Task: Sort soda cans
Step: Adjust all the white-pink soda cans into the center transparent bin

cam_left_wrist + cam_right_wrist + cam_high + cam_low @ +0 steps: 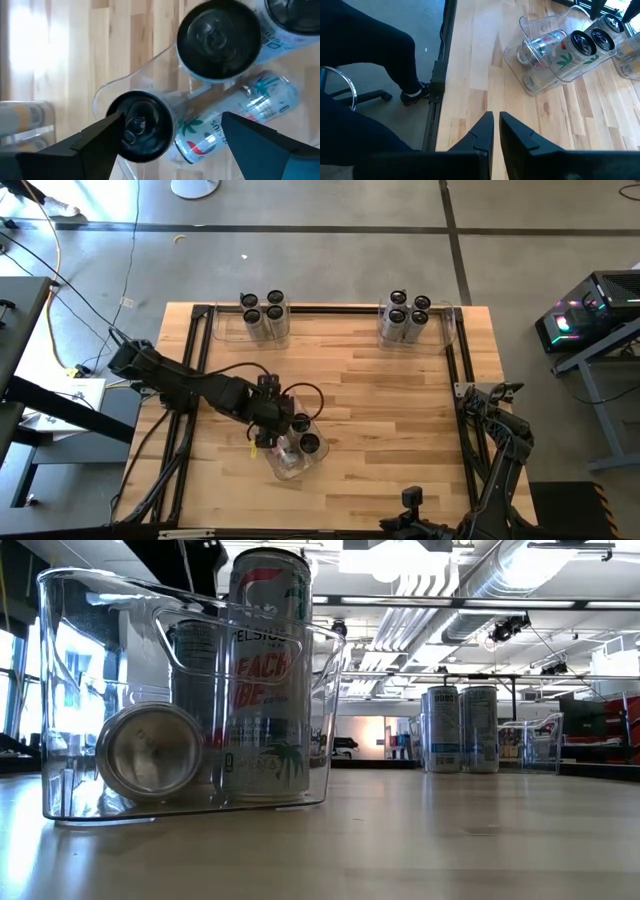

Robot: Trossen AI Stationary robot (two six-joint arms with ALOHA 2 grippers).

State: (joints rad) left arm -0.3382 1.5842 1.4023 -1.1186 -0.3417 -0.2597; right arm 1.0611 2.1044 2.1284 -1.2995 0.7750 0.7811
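A clear bin [290, 463] stands near the table's near-left part and holds four soda cans. Three of them stand upright [309, 444] [217, 42]. One lies on its side [235, 120] on the bin's floor, its end facing the low view [150, 752]. My left gripper [172, 120] [272, 425] is open above this bin, with an upright can's dark top [142, 127] by one finger and the lying can between the fingers. Two far bins hold upright cans [265, 315] [405, 320]. My right gripper [496, 122] is shut and waits at the near right. My left gripper comes at the bin from above, pointing down. One finger [95, 142] overlaps the rim of the upright can's top [120, 120], and I cannot tell whether it touches the rim. The other finger [255, 145] stands clear of the lying can.
Black rails [195, 380] frame the wooden table [400, 410]. Bare wood lies between the near bin and the far bins. A person's dark trouser legs and a shoe [412, 95] show beside the table in the right wrist view.
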